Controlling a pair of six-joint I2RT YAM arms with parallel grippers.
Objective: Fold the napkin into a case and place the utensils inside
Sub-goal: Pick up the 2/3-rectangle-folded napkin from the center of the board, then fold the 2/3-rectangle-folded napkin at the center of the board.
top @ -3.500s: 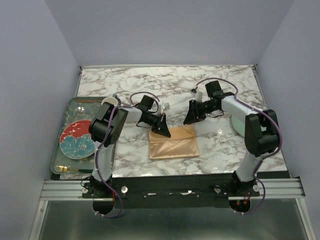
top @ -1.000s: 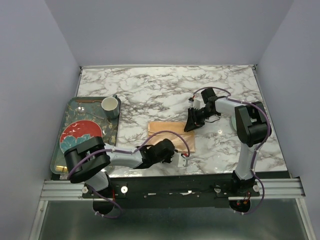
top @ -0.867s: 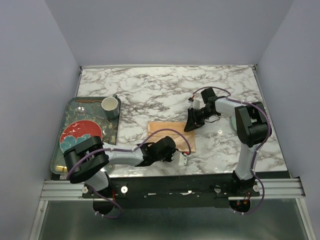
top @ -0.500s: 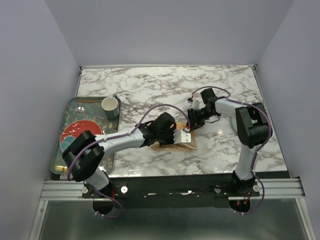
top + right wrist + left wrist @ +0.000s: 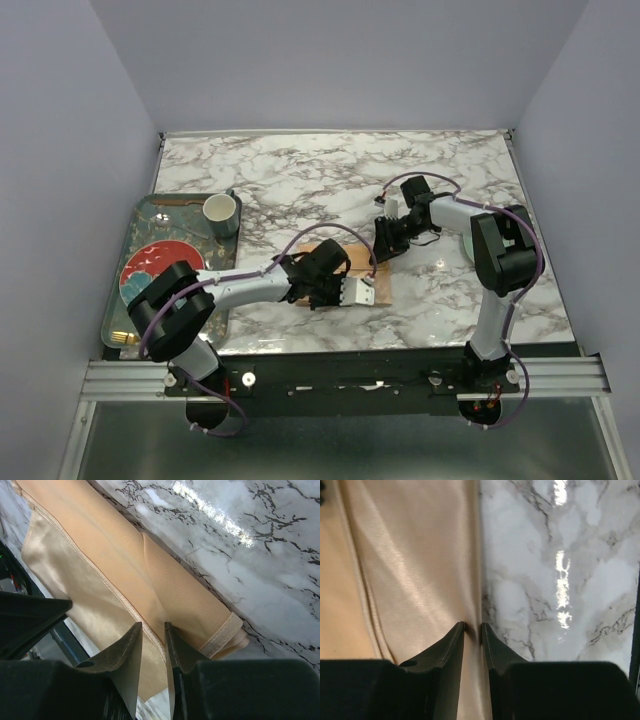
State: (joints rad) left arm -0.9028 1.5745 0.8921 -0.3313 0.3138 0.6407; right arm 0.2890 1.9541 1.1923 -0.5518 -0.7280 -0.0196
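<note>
One counter (image 5: 300, 170): it is smooth and shiny, so the thin cloth may slide on it. If one hand pulls harder than the other, I think the fold will go crooked.
Napkin (image 5: 410, 575): it is folded into a long layered band. The layers look loose, and a careless lift could open them again.
Right hand (image 5: 153, 630): it is partly open over a raised ridge of the napkin, near the rolled end of the band. If it rises, it may drag only the upper layer.
Left hand (image 5: 472, 626): the fingertips (image 5: 454, 636) stand almost together and the long edge of the napkin runs into the thin gap. I cannot tell whether it pinches the cloth. A closing here may catch too little cloth and slip off.
Napkin to hands: it lies under both hands. At the left hand the cloth spreads to one side and the bare counter to the other.
Utensils (image 5: 125, 341): they look like small gold pieces on the tray (image 5: 160, 215), well apart from both hands and not yet needed.
</note>
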